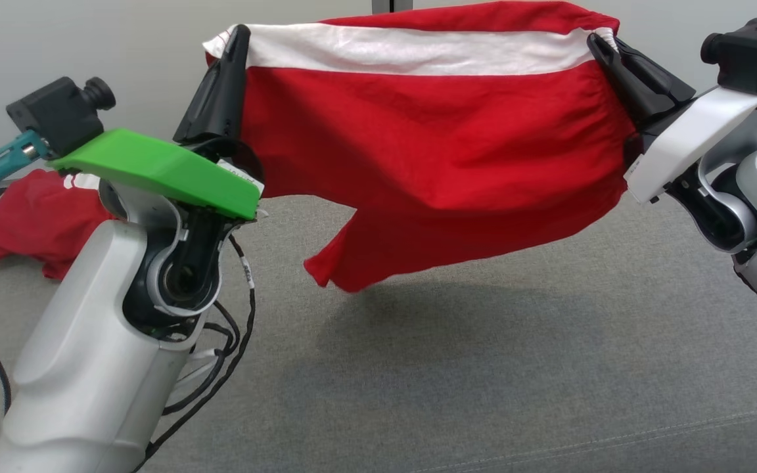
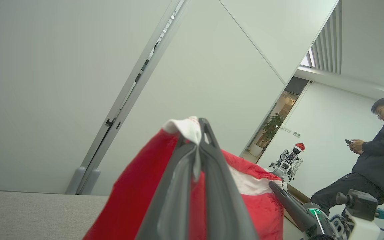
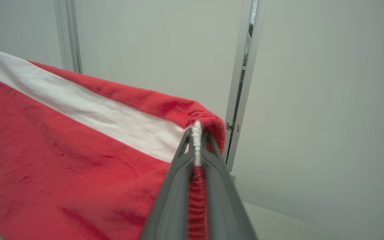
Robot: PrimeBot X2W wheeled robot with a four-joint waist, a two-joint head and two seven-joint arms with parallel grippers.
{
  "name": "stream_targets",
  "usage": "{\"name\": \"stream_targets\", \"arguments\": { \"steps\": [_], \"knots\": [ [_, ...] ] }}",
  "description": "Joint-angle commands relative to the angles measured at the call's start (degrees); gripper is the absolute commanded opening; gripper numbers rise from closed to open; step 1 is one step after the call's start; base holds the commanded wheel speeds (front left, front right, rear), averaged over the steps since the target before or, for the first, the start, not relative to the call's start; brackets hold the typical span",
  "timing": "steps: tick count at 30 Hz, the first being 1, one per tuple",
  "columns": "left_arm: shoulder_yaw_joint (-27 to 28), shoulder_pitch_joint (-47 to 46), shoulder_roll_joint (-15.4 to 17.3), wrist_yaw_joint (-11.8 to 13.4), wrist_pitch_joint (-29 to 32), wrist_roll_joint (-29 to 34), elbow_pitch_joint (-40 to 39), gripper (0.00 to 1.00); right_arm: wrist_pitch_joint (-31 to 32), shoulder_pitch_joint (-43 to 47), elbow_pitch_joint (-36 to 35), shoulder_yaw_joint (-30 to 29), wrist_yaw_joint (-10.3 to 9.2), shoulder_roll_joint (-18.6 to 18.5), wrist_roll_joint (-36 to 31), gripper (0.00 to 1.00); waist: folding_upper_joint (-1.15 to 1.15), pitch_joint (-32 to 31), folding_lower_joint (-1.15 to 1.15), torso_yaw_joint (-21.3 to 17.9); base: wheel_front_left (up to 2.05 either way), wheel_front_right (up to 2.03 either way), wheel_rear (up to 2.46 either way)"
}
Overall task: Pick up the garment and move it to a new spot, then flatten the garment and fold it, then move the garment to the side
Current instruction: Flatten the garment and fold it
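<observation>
We are holding the garment (image 1: 431,164) stretched in the air above the grey surface (image 1: 483,381). The left gripper (image 1: 240,36) and the right gripper (image 1: 595,43) are each clamping one end of its white band, and its lower corner is hanging near the surface. To lay it flat, we are judging that both arms should descend level and taut, hem landing first. The head view is showing a second red garment (image 1: 30,217) lying on that surface, while the left wrist view is showing a person (image 2: 372,156) standing beyond it.
</observation>
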Motion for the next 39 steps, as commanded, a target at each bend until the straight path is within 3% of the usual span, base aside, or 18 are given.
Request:
{"name": "stream_targets", "arguments": {
  "steps": [1, 5, 9, 13, 18, 24, 28, 34, 39],
  "knots": [
    [0.5, 0.9, 0.6, 0.5, 0.2, -0.1, -0.8, 0.0, 0.4, 1.2, -0.6, -0.8, -0.06, 0.0, -0.2, 0.0, 0.0, -0.4, 0.0, -0.2, 0.0, 0.0, 0.0],
    [1.3, 0.2, 2.2, 2.3, 1.3, -0.2, -3.3, 0.0, 2.9, 2.0, -2.4, -3.3, -0.06, 0.6, -1.4, 0.0, 0.0, -0.1, 0.0, -0.3, 0.0, 0.0, 0.0],
    [1.6, -2.8, 2.9, 3.3, 3.3, 0.0, -0.7, 0.0, 5.8, 0.3, -0.6, -3.9, -0.07, 2.9, -2.7, 0.0, 0.0, 1.4, 0.0, -0.3, 0.0, 0.0, 0.0],
    [0.7, -8.9, 2.4, 3.7, 4.5, 1.8, 5.9, 0.0, 6.5, -4.9, 4.9, -4.6, -0.07, 6.9, -3.8, 0.0, 0.0, 4.6, 0.0, 0.1, 0.0, 0.0, 0.0],
    [0.5, -20.1, 0.2, 2.8, 1.7, 6.0, 16.5, 0.0, 2.0, -15.1, 15.8, -6.4, -0.07, 12.0, -8.9, 0.0, 0.0, 10.0, 0.0, 1.1, 0.0, 0.0, 0.0],
    [0.8, -33.6, -4.3, -0.5, -6.4, 10.5, 27.3, 0.0, -6.9, -27.9, 28.1, -8.6, -0.08, 14.2, -18.5, 0.0, 0.0, 16.2, 0.0, 3.9, 0.0, 0.0, 0.0],
    [1.0, -37.8, -7.3, -3.8, -9.8, 12.3, 32.1, 0.0, -8.6, -32.3, 31.6, -13.0, -0.08, 14.4, -24.1, 0.0, 0.0, 21.3, 0.0, 6.1, 0.0, 0.0, 0.0],
    [1.9, -33.2, -10.0, -10.6, -11.1, 13.7, 35.9, 0.0, -8.7, -25.3, 28.5, -17.9, -0.08, 15.7, -27.4, 0.0, 0.0, 27.3, 0.0, 7.4, 0.0, 0.0, 0.0],
    [4.3, -28.2, -10.9, -13.3, -11.1, 15.4, 35.2, 0.0, -8.7, -19.0, 25.6, -17.8, -0.08, 15.3, -26.3, 0.0, 0.0, 28.9, 0.0, 7.3, 0.0, 0.0, 0.0]
  ]
}}
